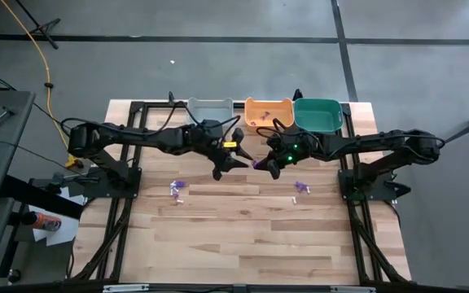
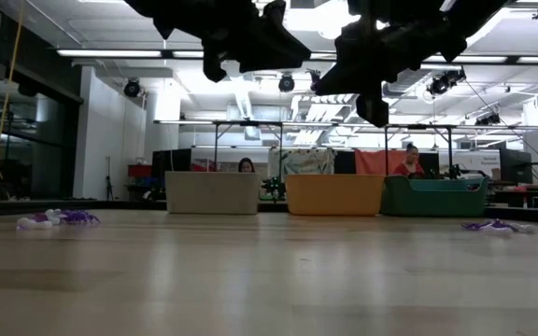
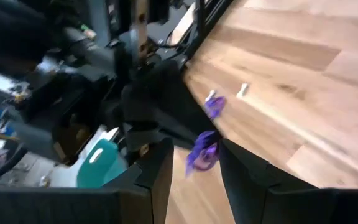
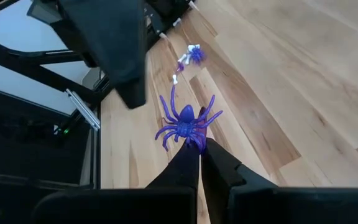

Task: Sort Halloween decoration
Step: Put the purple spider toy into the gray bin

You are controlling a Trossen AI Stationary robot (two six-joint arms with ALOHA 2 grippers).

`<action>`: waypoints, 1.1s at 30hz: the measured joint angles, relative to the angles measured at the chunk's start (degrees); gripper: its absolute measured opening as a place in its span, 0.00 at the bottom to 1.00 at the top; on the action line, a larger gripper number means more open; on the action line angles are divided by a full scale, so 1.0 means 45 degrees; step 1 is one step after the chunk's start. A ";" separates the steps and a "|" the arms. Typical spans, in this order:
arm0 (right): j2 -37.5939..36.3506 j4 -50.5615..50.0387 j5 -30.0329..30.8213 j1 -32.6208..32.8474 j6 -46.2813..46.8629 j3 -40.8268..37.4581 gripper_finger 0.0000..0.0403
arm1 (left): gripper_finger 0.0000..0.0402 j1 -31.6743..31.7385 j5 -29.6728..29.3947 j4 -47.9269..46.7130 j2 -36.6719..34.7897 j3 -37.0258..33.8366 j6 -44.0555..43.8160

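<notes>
A pale wooden plank table point(image 1: 243, 236) seen from above, with two dark jointed arms meeting nose to nose near its middle. The right gripper point(image 4: 199, 148) has its slim black fingers pinched together on one leg of a purple plastic spider point(image 4: 184, 123), held in the air — its thin curved legs splay out clearly in the right wrist view, while from overhead it is only a purple speck between the arms. The left gripper point(image 1: 228, 164) faces it, its blocky jaws standing apart with nothing between them; the left wrist view shows the spider just past them. More tiny purple and white trinkets lie in two loose clusters on the wood, one to the left point(image 1: 177, 188) and one to the right point(image 1: 301, 189). Along the far edge stand three smooth plastic bins — grey point(image 1: 211, 107), orange point(image 1: 268, 111) and teal point(image 1: 317, 113). Only the table-level view shows the room behind, where two people sit.
</notes>
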 joint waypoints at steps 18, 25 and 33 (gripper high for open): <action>-0.0005 0.0092 -0.0021 0.0000 0.0063 -0.0010 0.00 | 0.30 -0.0262 -0.1207 0.0902 0.0933 0.0005 0.0899; -0.0023 0.0146 -0.0010 0.0000 0.0059 -0.0006 0.00 | 0.27 -0.0262 -0.1472 0.0823 0.0753 -0.0010 0.0875; -0.0015 -0.0034 0.0082 0.0000 -0.0019 -0.0005 0.00 | 0.19 -0.0117 -0.1515 0.0553 0.0388 -0.0016 0.0863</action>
